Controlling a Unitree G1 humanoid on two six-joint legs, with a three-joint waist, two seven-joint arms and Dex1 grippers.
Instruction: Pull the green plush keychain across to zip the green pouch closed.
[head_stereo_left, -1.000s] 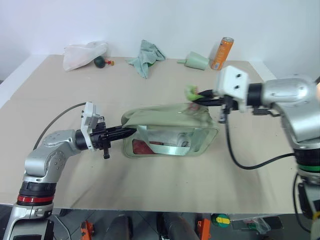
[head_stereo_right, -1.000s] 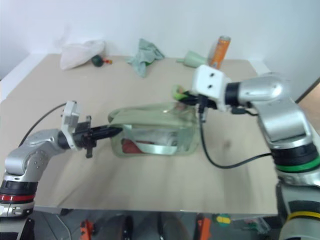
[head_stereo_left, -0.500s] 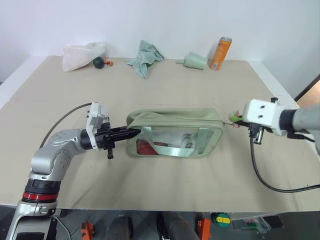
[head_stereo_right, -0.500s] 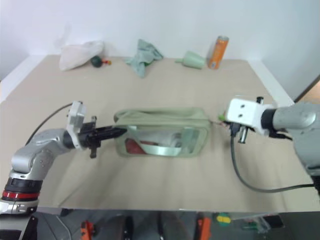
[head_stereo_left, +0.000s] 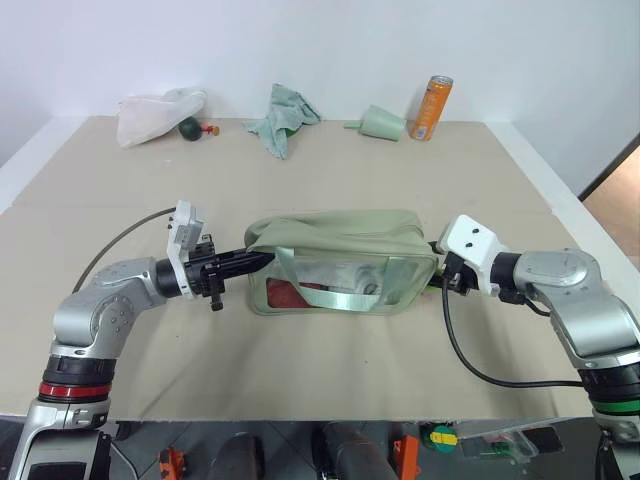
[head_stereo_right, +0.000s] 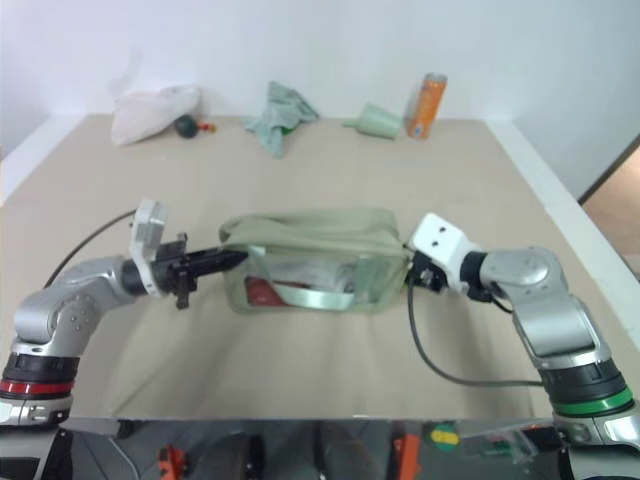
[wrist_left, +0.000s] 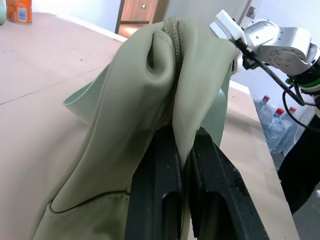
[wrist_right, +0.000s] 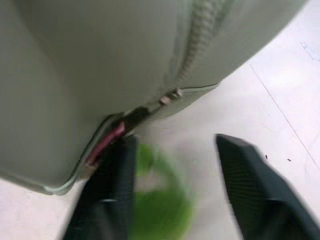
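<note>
Near the middle of the table (head_stereo_left: 330, 380), a little toward its front edge, the green pouch (head_stereo_left: 340, 262) stands with its zipper run to the right end and its clear side panel facing front. The green plush keychain (wrist_right: 161, 205) lies on the table just below that right end, tied to the zipper pull by a thin red cord. In the right wrist view, the right claw (wrist_right: 180, 195) sits around the plush with its two black fingers spread apart on either side, released and gripping nothing. At the pouch's left end the left claw (wrist_left: 186, 165) is clenched on a fold of the pouch's fabric, its fingers pinched close with the cloth between them. Along the back edge of the table lie a white bag (head_stereo_left: 158, 107) toward the left corner with a small dark ball (head_stereo_left: 189, 126) beside it, then a teal cloth (head_stereo_left: 285, 112), a pale green cone (head_stereo_left: 379, 122), and an upright orange can (head_stereo_left: 430, 94).
</note>
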